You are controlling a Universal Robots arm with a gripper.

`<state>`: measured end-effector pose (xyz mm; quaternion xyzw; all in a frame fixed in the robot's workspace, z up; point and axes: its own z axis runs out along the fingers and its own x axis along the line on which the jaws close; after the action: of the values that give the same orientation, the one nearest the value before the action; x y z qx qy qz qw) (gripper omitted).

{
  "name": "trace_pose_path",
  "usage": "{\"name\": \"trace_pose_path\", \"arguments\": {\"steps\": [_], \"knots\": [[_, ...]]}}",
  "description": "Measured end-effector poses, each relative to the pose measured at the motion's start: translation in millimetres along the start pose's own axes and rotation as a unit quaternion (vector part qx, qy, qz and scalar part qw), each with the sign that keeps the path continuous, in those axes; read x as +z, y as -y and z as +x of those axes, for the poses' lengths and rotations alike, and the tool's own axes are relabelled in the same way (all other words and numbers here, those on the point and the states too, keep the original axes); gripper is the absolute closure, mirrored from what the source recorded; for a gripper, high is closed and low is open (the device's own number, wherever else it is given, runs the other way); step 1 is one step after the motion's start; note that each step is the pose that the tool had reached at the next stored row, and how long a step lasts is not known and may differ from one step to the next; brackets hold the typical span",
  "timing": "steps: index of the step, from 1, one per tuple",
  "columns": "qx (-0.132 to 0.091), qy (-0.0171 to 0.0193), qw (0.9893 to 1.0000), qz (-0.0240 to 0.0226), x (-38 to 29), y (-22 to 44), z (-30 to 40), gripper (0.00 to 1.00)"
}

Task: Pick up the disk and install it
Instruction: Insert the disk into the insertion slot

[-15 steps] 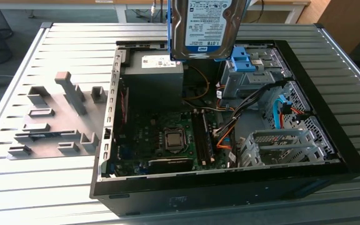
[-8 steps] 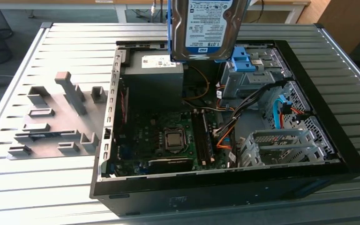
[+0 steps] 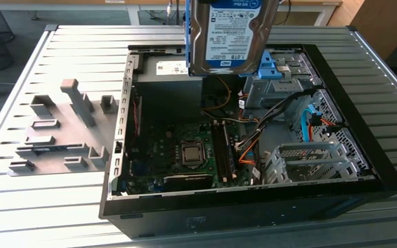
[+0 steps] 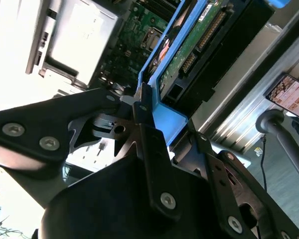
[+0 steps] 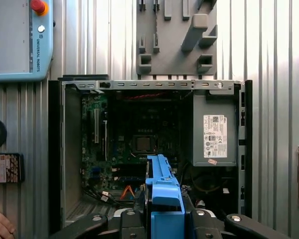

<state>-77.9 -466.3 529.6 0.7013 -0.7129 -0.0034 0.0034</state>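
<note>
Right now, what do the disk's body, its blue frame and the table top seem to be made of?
The disk looks like silver metal, with a dull sheen around a paper-like label. Its blue frame is probably moulded plastic: uniform colour, soft gloss. The table is likely grey metal slats, with bright reflections along the ribs.

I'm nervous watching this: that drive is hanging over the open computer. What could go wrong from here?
1. The end effector pinches the disk by its blue frame; a slip could drop it onto the motherboard.
2. Loose orange cables lie beside the metal drive cage and might snag the disk on its way down.
</note>
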Motion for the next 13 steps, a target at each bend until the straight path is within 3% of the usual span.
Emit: {"name": "trace_pose_path", "arguments": {"steps": [5,8,13], "knots": [[0.000,-0.0001,1.0000,0.0000,1.1,0.4,21.4,0.63],[0.000,-0.0001,1.0000,0.0000,2.5,3.6,27.0,0.63],[0.000,0.0000,1.0000,-0.0001,4.9,22.6,28.2,0.63]]}}
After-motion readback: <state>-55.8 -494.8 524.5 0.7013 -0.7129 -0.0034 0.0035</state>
